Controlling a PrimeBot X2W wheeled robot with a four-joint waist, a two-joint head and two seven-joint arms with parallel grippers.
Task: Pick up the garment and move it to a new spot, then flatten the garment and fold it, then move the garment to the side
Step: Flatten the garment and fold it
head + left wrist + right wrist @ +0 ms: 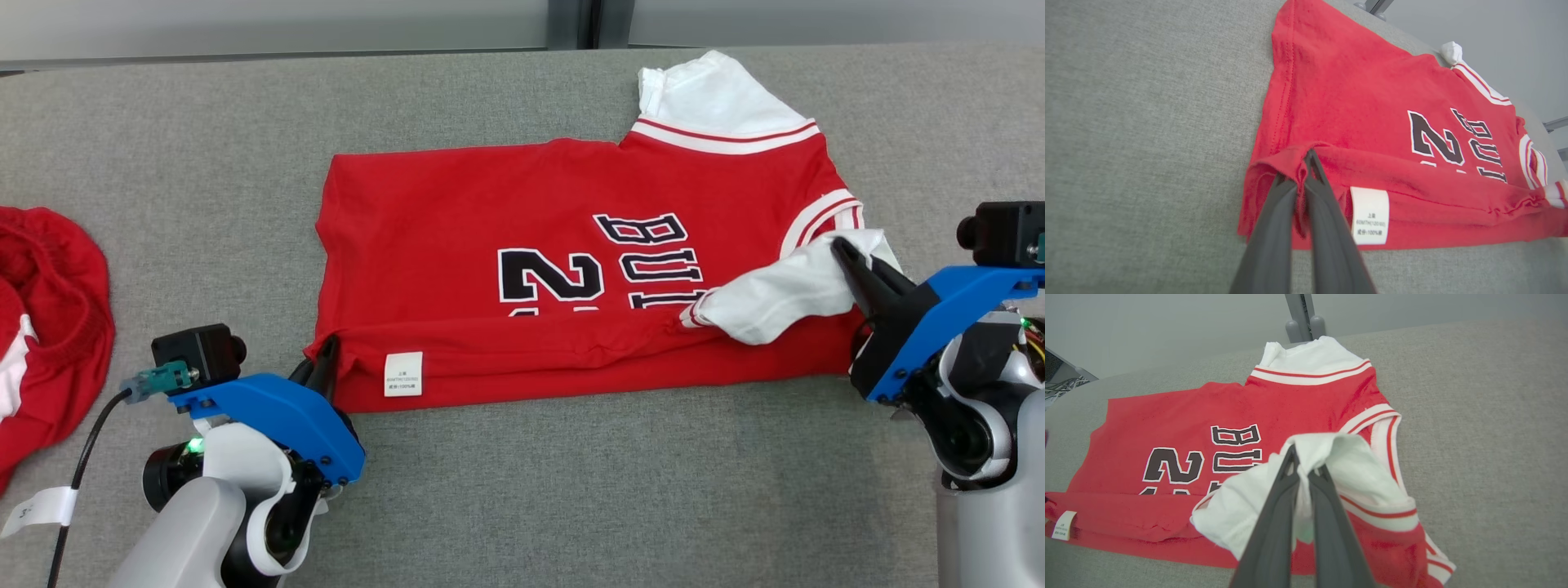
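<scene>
Nearest you, on the grey cloth-covered tabletop (588, 490), the left pincer (326, 349) sits at the lower left. It is closed tight on the near left corner of the red jersey (506, 204), pinching a fold of hem. At the lower right, the right pincer (842, 251) is likewise closed, gripping the near white sleeve (775, 298), which is drawn in over the red body. The jersey's near edge is folded over itself in a long band, with a white tag (403, 374) just beside the left pincer. Further back, the jersey lies flat near the middle of the tabletop, showing black lettering and a 2. At your far left, well apart, lies another red cloth (49, 327). Farthest off, the other white sleeve (718, 94) is spread near the tabletop's far edge.
</scene>
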